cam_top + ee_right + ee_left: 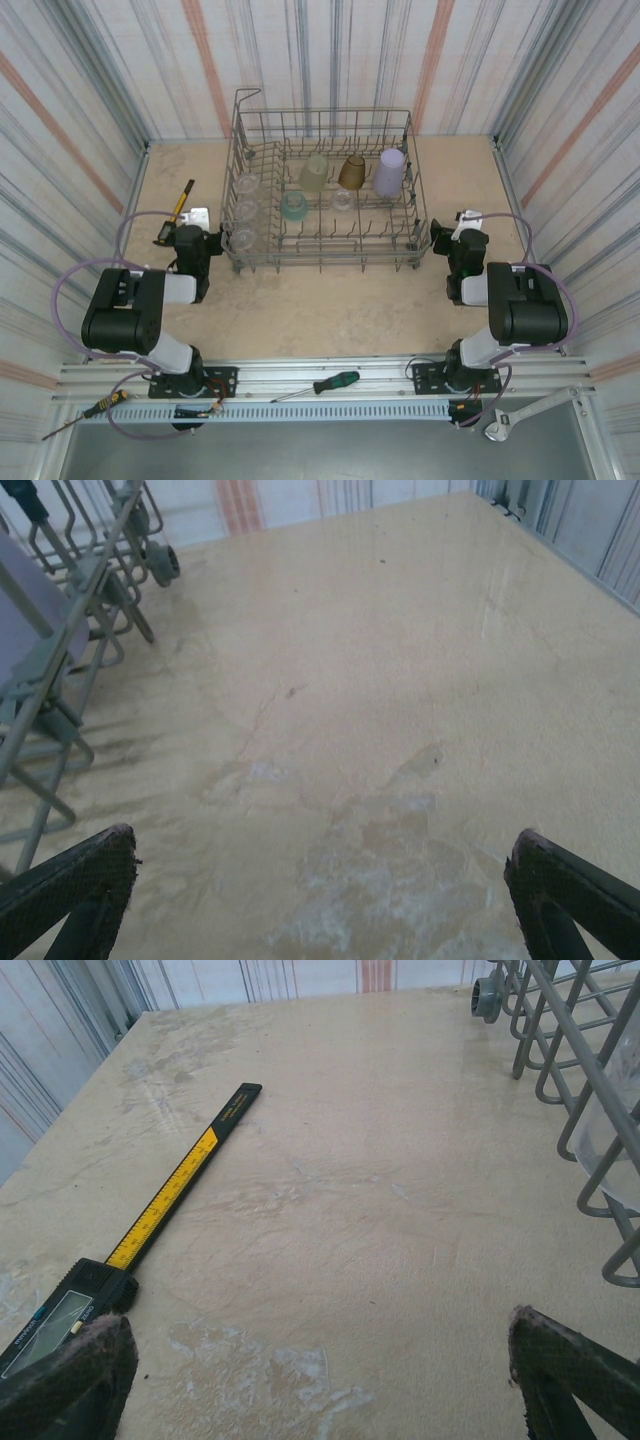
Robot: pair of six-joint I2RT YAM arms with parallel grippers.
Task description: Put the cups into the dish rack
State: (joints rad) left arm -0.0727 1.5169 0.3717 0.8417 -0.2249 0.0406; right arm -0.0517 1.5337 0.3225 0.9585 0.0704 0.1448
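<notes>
From above, we see the dish rack [330, 256] standing at the far middle of the table [330, 310], and every cup we can make out sits inside it. A yellow-green cup [314, 173], an amber cup [351, 172] and a lavender cup [390, 172] line the back, with a teal cup [294, 206] in front of them and clear cups [244, 211] down the left side. The left gripper [186, 234] sits near the rack's near-left corner and the right gripper [462, 240] near its near-right corner. Both have their jaws spread wide and grasp nothing, with bare tabletop between the fingers. A yellow-and-black caliper [170, 1195] lies on the table, its display end beside the left gripper's left finger. A green-handled screwdriver [320, 385] rests on the rail between the arm bases.
</notes>
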